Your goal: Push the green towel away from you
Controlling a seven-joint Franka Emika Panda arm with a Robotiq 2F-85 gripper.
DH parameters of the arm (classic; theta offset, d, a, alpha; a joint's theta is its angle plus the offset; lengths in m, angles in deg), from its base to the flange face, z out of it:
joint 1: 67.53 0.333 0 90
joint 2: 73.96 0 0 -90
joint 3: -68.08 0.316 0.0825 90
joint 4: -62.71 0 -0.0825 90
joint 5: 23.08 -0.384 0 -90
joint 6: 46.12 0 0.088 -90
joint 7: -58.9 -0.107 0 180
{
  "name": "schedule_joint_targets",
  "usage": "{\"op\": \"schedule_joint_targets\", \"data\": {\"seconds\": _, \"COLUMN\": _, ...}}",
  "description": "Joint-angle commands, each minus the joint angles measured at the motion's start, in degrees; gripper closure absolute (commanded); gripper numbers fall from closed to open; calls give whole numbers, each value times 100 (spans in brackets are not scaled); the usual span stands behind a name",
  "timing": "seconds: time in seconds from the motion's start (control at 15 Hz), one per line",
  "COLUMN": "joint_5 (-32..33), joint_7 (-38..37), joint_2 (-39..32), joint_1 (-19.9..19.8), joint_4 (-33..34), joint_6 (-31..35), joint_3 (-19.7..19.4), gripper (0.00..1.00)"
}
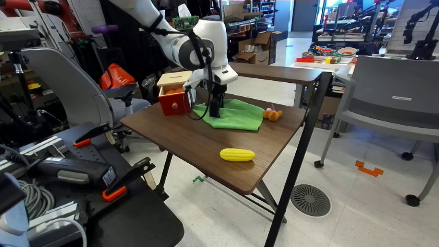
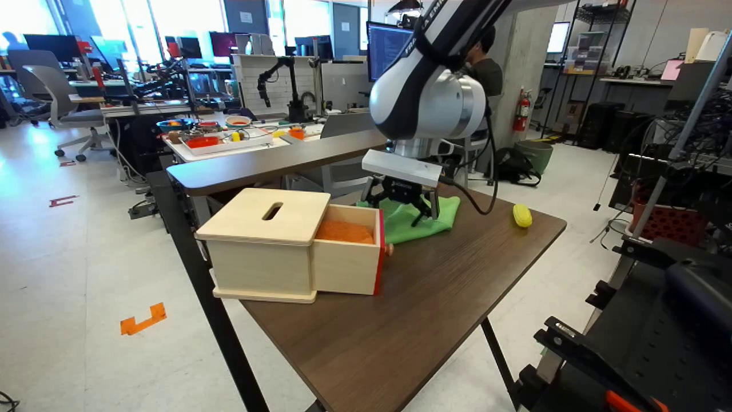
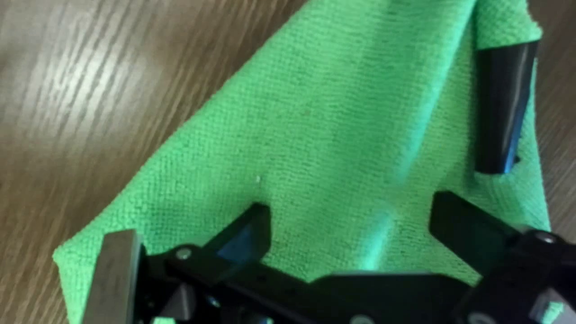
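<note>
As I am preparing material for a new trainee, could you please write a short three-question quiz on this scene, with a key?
1. True or false: in the wrist view, the gripper is open, and the green towel shows beneath it.

2. The wooden box has its drawer open. What colour is the drawer's front?
A) Blue
B) Red
C) White

3. Fill the gap: in both exterior views, the yellow corn-shaped object rests on the ____.

Key: 1. True; 2. B; 3. table.
</note>
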State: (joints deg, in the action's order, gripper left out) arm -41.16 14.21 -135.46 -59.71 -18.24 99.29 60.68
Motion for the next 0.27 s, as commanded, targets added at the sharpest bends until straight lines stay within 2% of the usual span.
{"op": "schedule_joint_targets", "data": {"seconds": 0.0, "joint_5": 67, "joint_7": 435, "joint_2": 1186, "joint_1": -185, "joint_4": -1336, "joint_6": 346, "joint_3": 183, "gripper": 0}}
{"op": "schedule_joint_targets", "data": {"seconds": 0.07, "joint_5": 13, "joint_7": 595, "joint_2": 1438, "joint_1": -241, "joint_4": -1586, "joint_6": 453, "joint_3": 254, "gripper": 0}}
{"op": "schedule_joint_targets", "data": {"seconds": 0.13, "joint_5": 108, "joint_7": 244, "joint_2": 689, "joint_1": -146, "joint_4": -710, "joint_6": 215, "joint_3": 111, "gripper": 0}}
{"op": "schedule_joint_targets", "data": {"seconds": 0.2, "joint_5": 93, "joint_7": 346, "joint_2": 935, "joint_1": -178, "joint_4": -953, "joint_6": 256, "joint_3": 140, "gripper": 0}}
